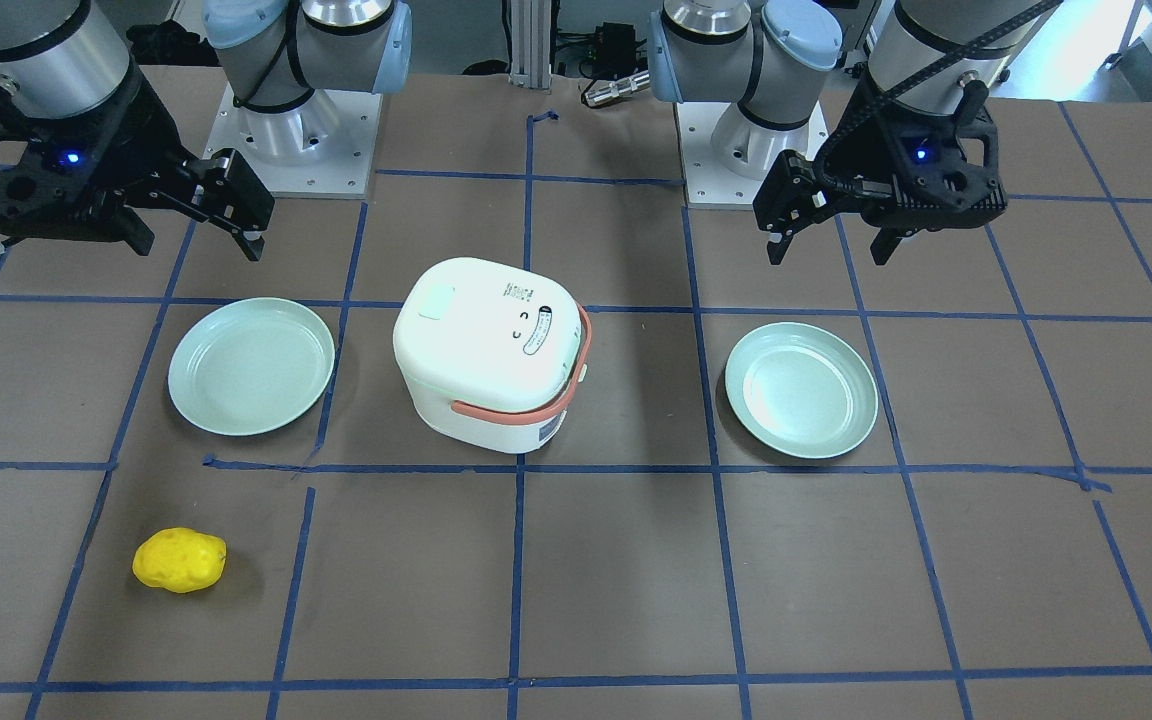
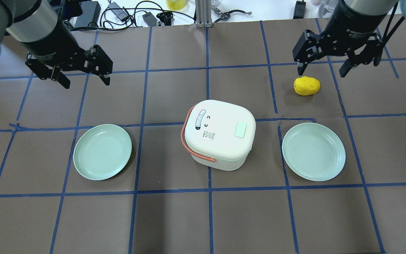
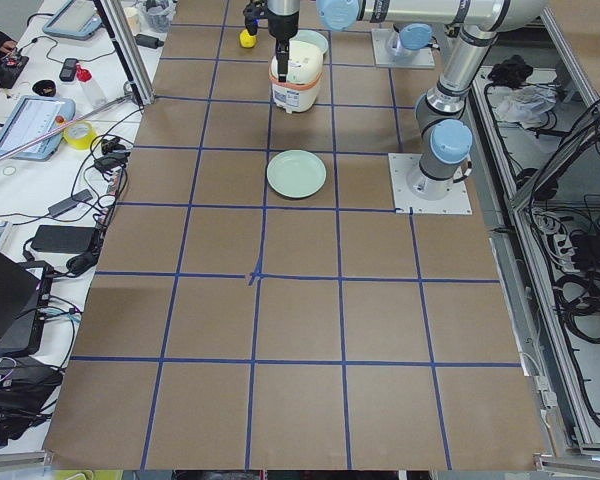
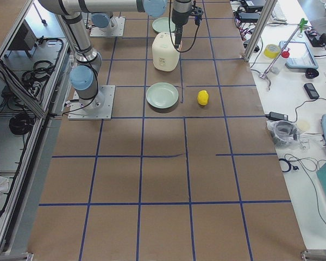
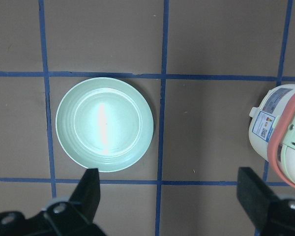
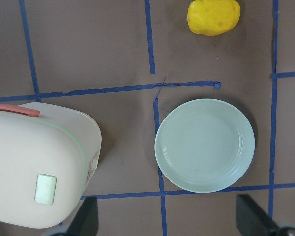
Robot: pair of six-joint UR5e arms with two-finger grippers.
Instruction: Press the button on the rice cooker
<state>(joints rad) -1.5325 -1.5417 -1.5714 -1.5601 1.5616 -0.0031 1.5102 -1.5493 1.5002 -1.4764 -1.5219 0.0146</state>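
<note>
**Task item.** The rice cooker (image 2: 219, 135) is located at the centre of the overhead view. It stands upright on the table (image 2: 203, 218) with its lid (image 2: 224, 116) closed. The button (image 2: 240, 130), a pale mint rounded-square pad, is set into the lid's top near the lid's right edge in that view. The printed smiley face (image 2: 208, 121) and the oval label (image 2: 198, 121) are placed on the opposite side of the lid, toward its left edge. A salmon handle (image 2: 188, 139) is folded down around the left side of the cooker.

**Left gripper.** The left gripper (image 2: 86, 82) is seen in the upper left of the overhead view, well apart from the cooker. Its jaws are spread wide and nothing is held between them. In the left wrist view, its fingertips (image 5: 88, 189) are shown at the lower corners of the frame, and only an edge of the cooker is seen at the right margin.

**Right gripper.** The right gripper (image 2: 322, 72) is seen in the upper right of the overhead view, also well apart from the cooker. Its jaws are likewise spread wide with nothing held between them. In the right wrist view, the button is visible in the lower left of the frame.

**Other items.** Two pale green plates lie flat on the table:
- The first plate (image 2: 102, 151) is found left of the cooker.
- The second plate (image 2: 314, 151) is found right of it.

A yellow object (image 2: 306, 85) with a lumpy surface lies in the upper right, just below the right gripper in the frame and above the second plate. The table is divided into squares by blue tape lines (image 2: 208, 211).
</note>
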